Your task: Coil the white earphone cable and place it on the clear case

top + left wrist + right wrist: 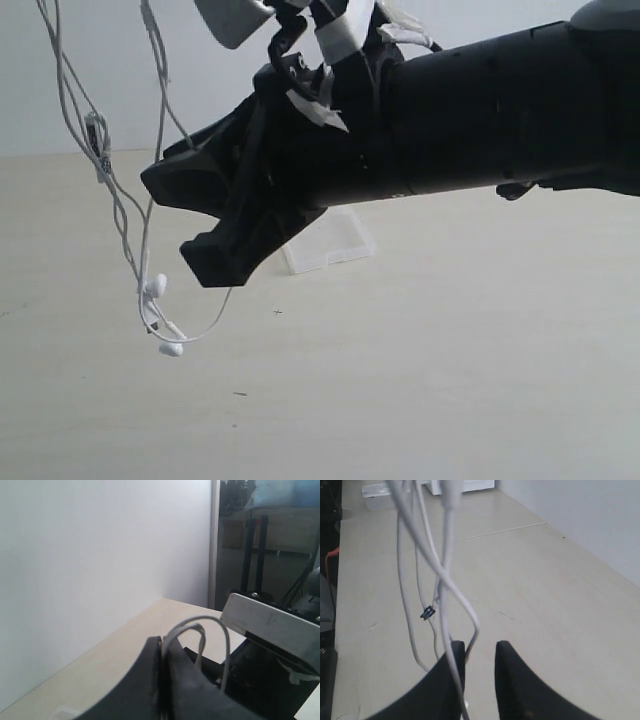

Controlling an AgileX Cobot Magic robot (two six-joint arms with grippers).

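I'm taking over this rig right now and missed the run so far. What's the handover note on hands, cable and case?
Left hand: shut on the white earphone cable, with loops rising from it.
Right hand: mostly shut; strands hang beside its fingers, ungripped.
The cable hangs in the air, earbuds dangling above the table. The clear case lies on the table, partly hidden.
Done: cable lifted.
Left: coil it and set it on the case.

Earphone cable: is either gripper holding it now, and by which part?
The left gripper is shut on the white earphone cable, pinching loops of its thin wire. The right gripper is mostly shut; strands hang beside one finger.
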